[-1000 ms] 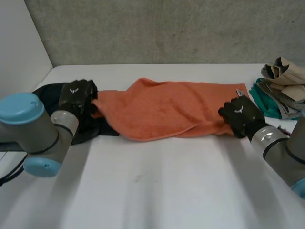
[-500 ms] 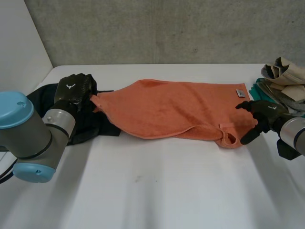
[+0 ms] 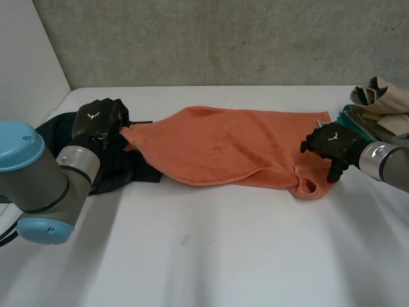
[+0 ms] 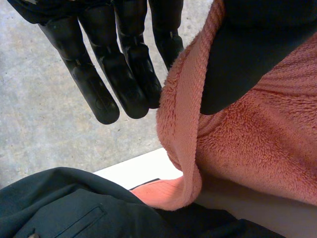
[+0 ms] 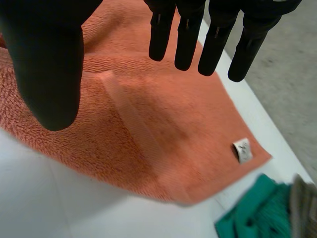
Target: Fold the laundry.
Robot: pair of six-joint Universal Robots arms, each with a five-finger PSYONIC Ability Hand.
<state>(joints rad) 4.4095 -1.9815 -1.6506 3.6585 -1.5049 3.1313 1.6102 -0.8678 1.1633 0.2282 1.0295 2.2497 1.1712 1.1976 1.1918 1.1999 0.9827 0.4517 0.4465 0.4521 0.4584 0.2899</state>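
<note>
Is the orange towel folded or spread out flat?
Half folded: the orange towel lies long across the table, its near edge doubled over. The left hand pinches one end; the right hand is open.

Your robot's fat grey left arm (image 3: 38,182) had round light-blue caps (image 3: 22,146). Its black left hand (image 3: 97,119) and black right hand (image 3: 329,142) each had a little white mark.

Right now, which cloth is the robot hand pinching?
The orange towel: the left robot hand pinches its corner. The dark garment, teal cloth and beige cloth are in neither hand.
</note>
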